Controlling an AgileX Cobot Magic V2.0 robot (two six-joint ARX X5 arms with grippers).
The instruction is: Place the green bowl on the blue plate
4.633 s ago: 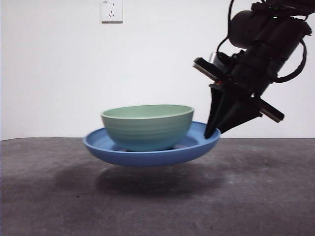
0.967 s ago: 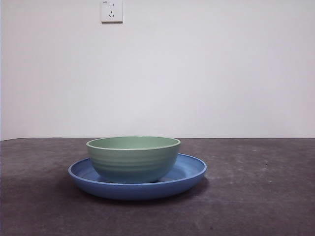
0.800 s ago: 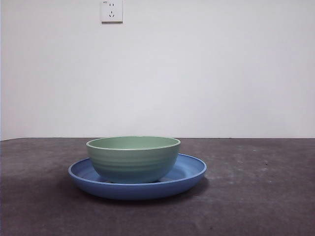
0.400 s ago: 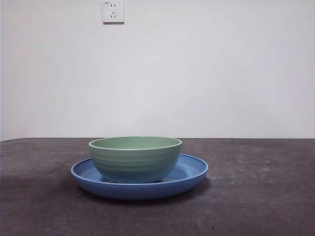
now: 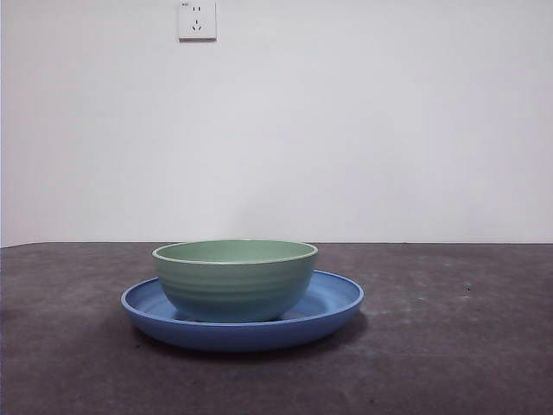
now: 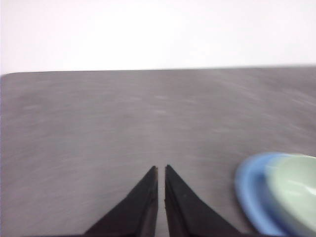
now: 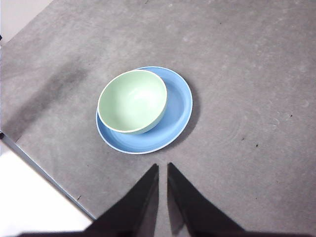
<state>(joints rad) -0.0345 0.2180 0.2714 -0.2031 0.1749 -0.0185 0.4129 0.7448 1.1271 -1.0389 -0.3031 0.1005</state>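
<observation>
We see the green bowl point(image 5: 235, 279) standing upright inside the blue plate point(image 5: 333, 304), its base resting on the plate's floor, set a little toward nine o'clock of the plate's centre, so more bare blue shows at three o'clock. The plate lies flat on the dark grey table point(image 5: 467, 346). Behind, on the white wall point(image 5: 363, 130), a white socket point(image 5: 196, 19) sits at about twelve o'clock from the bowl.
</observation>
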